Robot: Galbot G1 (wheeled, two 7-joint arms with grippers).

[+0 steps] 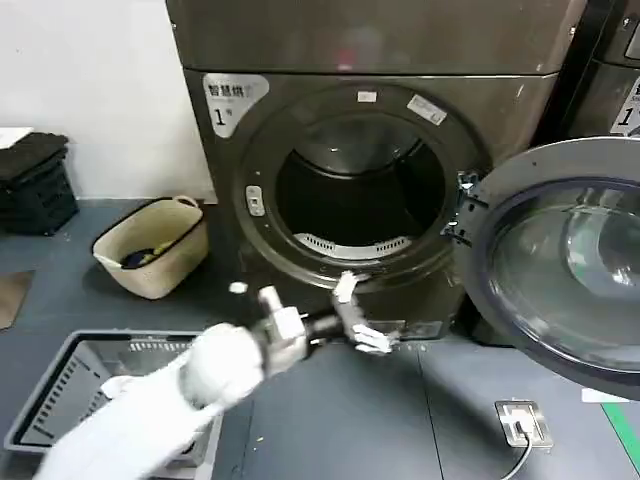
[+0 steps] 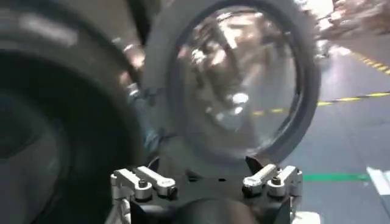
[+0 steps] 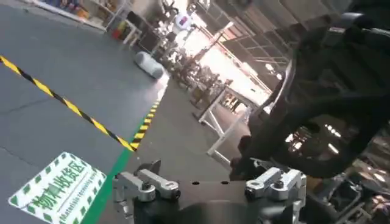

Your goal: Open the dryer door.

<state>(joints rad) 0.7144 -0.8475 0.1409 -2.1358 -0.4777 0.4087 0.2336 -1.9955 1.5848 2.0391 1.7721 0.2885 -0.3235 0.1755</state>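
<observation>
Since the door already hangs wide, notes follow.
Door position: the dryer door [image 1: 565,255] is swung out to the right of the drum opening [image 1: 358,190], hinged at its left edge, grey inner face and glass toward the camera.
Handling: judged heavy and rigid; it pivots only on its hinge; the glass is slick, so take hold at the rim opposite the hinge.
Left end effector [image 1: 358,315]: low, near the drum lip, fingers spread, holding nothing.
Right end effector [image 3: 210,182]: away from the door, fingers apart, empty.
</observation>
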